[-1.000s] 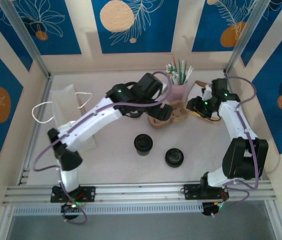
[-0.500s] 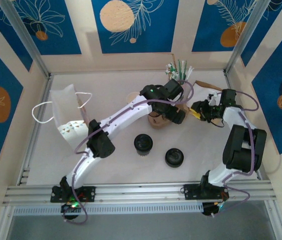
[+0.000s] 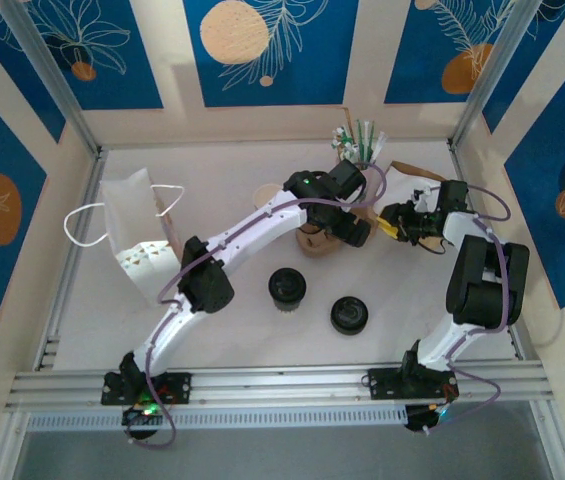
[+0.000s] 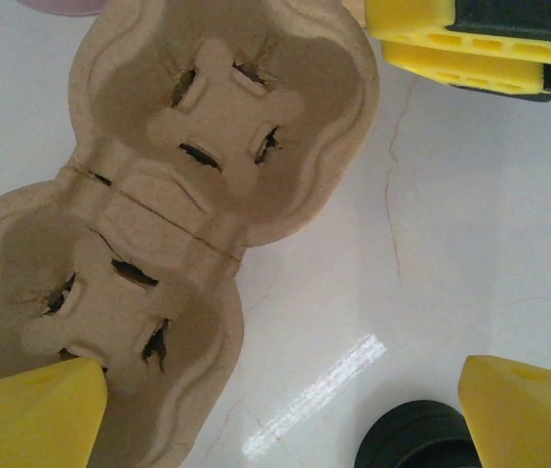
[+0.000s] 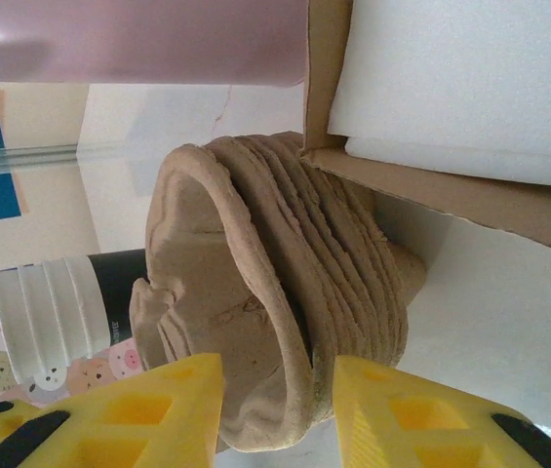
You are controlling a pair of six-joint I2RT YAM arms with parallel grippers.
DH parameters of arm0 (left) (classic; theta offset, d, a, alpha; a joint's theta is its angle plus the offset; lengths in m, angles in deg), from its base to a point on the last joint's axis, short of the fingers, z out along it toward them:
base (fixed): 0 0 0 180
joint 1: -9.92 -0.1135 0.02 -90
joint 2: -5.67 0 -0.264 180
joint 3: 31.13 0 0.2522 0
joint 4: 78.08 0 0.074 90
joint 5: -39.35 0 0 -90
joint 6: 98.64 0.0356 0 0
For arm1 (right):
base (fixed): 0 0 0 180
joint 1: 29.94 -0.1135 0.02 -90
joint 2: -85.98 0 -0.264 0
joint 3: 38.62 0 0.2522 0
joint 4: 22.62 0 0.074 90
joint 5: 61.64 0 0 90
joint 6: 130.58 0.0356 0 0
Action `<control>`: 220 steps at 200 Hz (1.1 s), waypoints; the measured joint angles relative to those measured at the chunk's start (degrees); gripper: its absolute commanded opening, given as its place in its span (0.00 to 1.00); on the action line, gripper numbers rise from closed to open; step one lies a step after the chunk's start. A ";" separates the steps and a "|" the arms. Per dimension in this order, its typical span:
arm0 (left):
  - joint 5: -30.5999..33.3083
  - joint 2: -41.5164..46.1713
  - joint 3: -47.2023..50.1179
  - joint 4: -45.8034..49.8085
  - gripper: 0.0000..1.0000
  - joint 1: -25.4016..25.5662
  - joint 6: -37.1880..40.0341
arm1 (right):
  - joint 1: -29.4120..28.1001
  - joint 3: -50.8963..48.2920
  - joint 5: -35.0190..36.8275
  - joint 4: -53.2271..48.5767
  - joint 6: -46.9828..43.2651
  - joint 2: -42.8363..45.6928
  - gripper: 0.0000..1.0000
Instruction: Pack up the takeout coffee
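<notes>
**Both grippers at the tray, coffee out of reach**

The left gripper [image 4: 277, 417] hung wide open with nothing between its yellow fingers [image 4: 31, 409], which sat at the bottom corners of its wrist view. Above them in that view lay the tray [image 4: 207, 146], both cup wells empty. From the top camera this gripper [image 3: 352, 228] was just right of centre, directly over the tray [image 3: 312, 243].

The right gripper [image 5: 277, 414] was narrow, one finger on each side of the tray's rim. It had not yet closed on the rim. In the top view it [image 3: 402, 222] stood just right of the left one.

The crowding was the worry. Two grippers that near each other could knock fingers if either moved carelessly. A tug on the rim could tip or slide the tray under the open fingers. The left arm also reached across the middle of the table, so a low swing back might topple the cup.

The coffee [image 3: 287, 288] stood near the centre of the top view, below and left of the left gripper and well apart from it. A loose lid [image 3: 349, 315] lay near it to the lower right and could be taken for it. The bag [image 3: 140, 240] stood at the left.
</notes>
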 measured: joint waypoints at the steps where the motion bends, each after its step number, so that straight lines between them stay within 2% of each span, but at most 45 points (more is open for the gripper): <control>1: 0.00 -0.02 0.00 0.00 0.93 0.00 0.00 | 0.00 0.00 0.00 0.02 0.00 -0.04 0.36; 141: -0.02 -0.26 1.05 -0.83 0.94 -0.35 -0.02 | -1.14 0.02 -2.10 0.87 -0.02 -0.96 0.36; 220: -0.02 -0.26 1.20 -0.83 0.93 -0.35 -0.02 | -1.38 0.02 -3.67 1.11 0.00 -0.98 0.27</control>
